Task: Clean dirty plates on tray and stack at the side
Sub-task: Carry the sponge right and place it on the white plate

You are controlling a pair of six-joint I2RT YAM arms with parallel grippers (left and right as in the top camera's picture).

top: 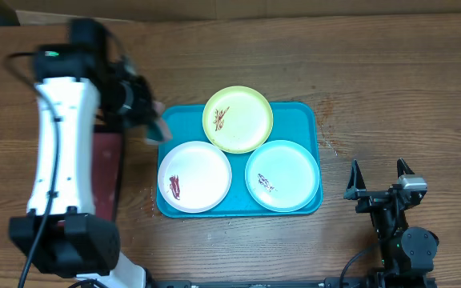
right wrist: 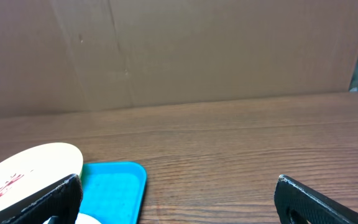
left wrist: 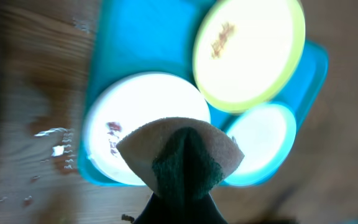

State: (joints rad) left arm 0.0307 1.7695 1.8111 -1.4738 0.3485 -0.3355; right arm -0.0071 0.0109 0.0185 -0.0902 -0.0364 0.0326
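Overhead, the left gripper (top: pixel 154 125) is blurred; in its wrist view a sponge (left wrist: pixel 179 155) hides the jaws. The right wrist view's edge crops the yellow-green plate (right wrist: pixel 36 165).

Three plates (top: pixel 194 176) on tray (top: pixel 298 120)

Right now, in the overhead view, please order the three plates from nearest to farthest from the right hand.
1. Mint plate, right side of the tray, closest to the right hand.
2. Yellow-green plate, far edge, middle.
3. White plate, left side.
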